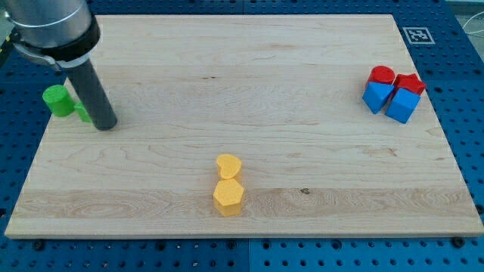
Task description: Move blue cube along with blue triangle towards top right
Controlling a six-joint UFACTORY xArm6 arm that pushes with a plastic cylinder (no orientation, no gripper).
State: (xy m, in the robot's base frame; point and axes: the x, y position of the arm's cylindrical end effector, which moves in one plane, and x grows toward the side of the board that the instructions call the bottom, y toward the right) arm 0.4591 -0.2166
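The blue cube [402, 104] and the blue triangle [376, 96] sit side by side near the view's right edge of the wooden board [242, 83]. Two red blocks touch them from above: a red cylinder [382, 75] and a red block of unclear shape [410, 82]. My tip [106, 125] is far away at the view's left, right beside the green blocks and apart from the blue ones.
A green cylinder [57, 100] stands at the left edge, and a second green block [83, 113] is mostly hidden behind the rod. A yellow heart-like block [228, 165] and a yellow hexagon [228, 196] sit at bottom centre. A tag marker [417, 34] lies at top right.
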